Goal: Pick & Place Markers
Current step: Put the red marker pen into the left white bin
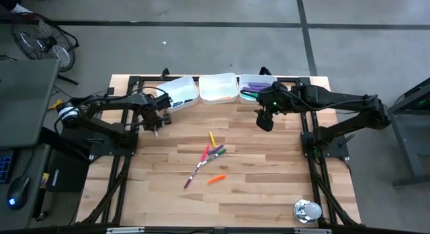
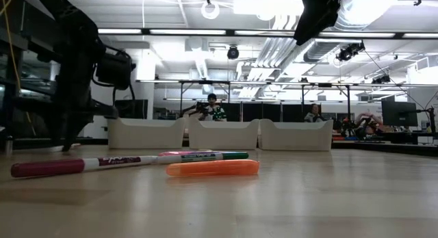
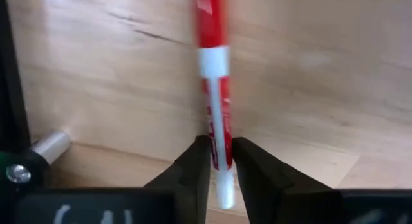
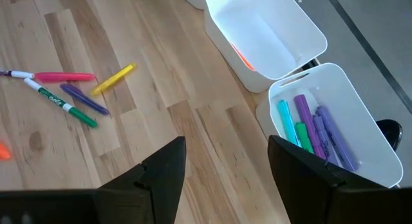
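A red marker [image 3: 212, 63] with a white band lies on the wooden table, and my left gripper [image 3: 220, 161] stands over it near the left tray [image 1: 180, 91], shut on it. My right gripper [image 4: 225, 166] hangs open and high near the right tray [image 4: 335, 114], which holds purple, teal and green markers [image 4: 315, 130]. More markers lie loose mid-table: yellow [image 1: 212, 138], pink [image 1: 204, 153], green and purple [image 1: 217, 152], orange [image 1: 216, 179]. In the low view the orange one [image 2: 212, 167] lies nearest. My left gripper pinches the red marker's barrel near its white end [image 3: 220, 137] between its two fingers. The fingers come from above, pointing down, and lie across the marker. The marker seems to lie flat on the table, its red capped end pointing away from the fingers.
Three white trays stand in a row at the table's far edge; the middle one [image 1: 219, 87] shows something orange inside [image 4: 243, 56]. A shiny round object [image 1: 307, 210] sits at the near right corner. Bare wood lies between the loose markers and the trays.
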`<move>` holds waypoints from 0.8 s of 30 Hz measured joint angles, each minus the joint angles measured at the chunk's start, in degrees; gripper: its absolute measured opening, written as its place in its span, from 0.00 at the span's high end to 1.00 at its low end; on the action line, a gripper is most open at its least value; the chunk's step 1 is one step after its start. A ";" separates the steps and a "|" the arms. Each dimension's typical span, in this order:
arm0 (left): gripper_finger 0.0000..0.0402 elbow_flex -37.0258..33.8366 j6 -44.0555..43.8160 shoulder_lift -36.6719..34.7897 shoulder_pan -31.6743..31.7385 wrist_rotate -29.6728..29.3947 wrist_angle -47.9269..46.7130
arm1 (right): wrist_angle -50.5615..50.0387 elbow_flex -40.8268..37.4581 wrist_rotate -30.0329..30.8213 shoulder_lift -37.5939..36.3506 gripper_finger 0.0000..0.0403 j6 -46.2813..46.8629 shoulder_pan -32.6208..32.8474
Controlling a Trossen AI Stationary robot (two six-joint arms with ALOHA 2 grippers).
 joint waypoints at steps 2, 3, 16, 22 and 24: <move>0.84 0.00 1.22 0.00 -1.68 0.09 0.15 | 0.00 0.00 0.00 0.00 0.48 -0.15 0.02; 0.85 0.00 1.66 0.00 -2.81 0.04 0.19 | 0.00 0.00 0.00 0.00 0.48 -0.38 0.02; 0.86 3.21 4.89 0.34 -20.82 -0.01 0.37 | 0.00 0.00 -0.02 0.00 0.48 -0.83 0.02; 0.86 5.35 12.35 0.49 -26.62 10.46 8.44 | 0.00 0.00 -0.02 0.00 0.48 -0.83 0.02; 0.86 5.14 15.29 0.39 -28.41 12.99 10.92 | 0.02 0.00 -0.02 0.00 0.48 -0.83 0.02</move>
